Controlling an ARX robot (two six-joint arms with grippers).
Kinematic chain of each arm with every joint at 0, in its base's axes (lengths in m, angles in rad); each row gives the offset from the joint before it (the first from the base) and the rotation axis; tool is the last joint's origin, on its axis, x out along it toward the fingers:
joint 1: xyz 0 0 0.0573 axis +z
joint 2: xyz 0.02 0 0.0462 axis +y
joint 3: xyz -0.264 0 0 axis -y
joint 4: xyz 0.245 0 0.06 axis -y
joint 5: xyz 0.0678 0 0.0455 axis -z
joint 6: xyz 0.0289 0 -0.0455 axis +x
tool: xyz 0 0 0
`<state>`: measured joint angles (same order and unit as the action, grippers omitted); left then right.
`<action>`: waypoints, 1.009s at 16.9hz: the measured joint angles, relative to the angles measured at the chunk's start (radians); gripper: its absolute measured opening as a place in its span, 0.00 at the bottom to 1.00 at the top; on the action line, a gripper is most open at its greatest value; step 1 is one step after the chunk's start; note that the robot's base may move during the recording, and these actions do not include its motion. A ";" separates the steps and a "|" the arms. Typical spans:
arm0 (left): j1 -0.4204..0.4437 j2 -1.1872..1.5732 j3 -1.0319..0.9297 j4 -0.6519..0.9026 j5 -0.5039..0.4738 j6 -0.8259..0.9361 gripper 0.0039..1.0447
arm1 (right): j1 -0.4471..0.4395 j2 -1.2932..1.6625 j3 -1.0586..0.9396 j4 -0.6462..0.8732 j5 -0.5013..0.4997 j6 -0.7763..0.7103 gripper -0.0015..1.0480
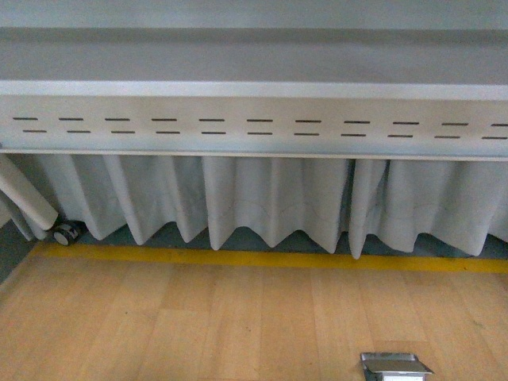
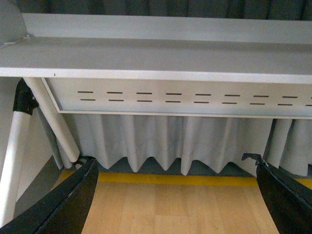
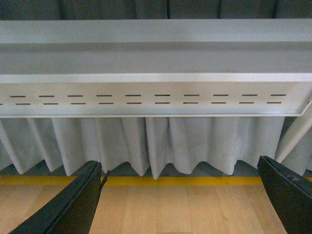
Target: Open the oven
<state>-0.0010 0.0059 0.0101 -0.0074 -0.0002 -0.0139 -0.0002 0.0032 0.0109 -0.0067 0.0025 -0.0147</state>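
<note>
The front view faced the edge of a grey table (image 1: 254, 89). A slotted panel (image 1: 254, 125) ran beneath the edge, and a pleated white curtain (image 1: 262, 198) hung below the panel. A yellow floor strip (image 1: 262, 259) lay along the foot of the curtain, with wood flooring (image 1: 198, 325) in front of it. A caster (image 1: 65, 233) stood at the curtain's left end. A metal floor box (image 1: 394, 367) sat in the flooring at the lower edge of the view.

Left gripper (image 2: 174, 163): both black fingers (image 2: 73, 200) were spread wide apart, with nothing held between them. A slanted white table leg (image 2: 51, 117) showed just beyond one finger.

Right gripper (image 3: 179, 163): the jaws were likewise wide apart and held nothing – only curtain and floor showed between the fingers.

Oven: its position could not be determined – none of the three views showed it.
</note>
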 joint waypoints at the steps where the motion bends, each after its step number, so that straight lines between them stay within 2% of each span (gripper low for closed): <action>1: 0.000 0.000 0.000 0.000 0.001 0.000 0.94 | 0.000 0.000 0.000 0.000 -0.001 0.000 0.94; 17: 0.000 0.000 0.000 0.004 0.000 0.001 0.94 | 0.000 -0.001 0.000 0.002 -0.003 0.000 0.94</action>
<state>-0.0010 0.0059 0.0101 -0.0036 -0.0006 -0.0128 -0.0002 0.0025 0.0109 -0.0044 -0.0006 -0.0147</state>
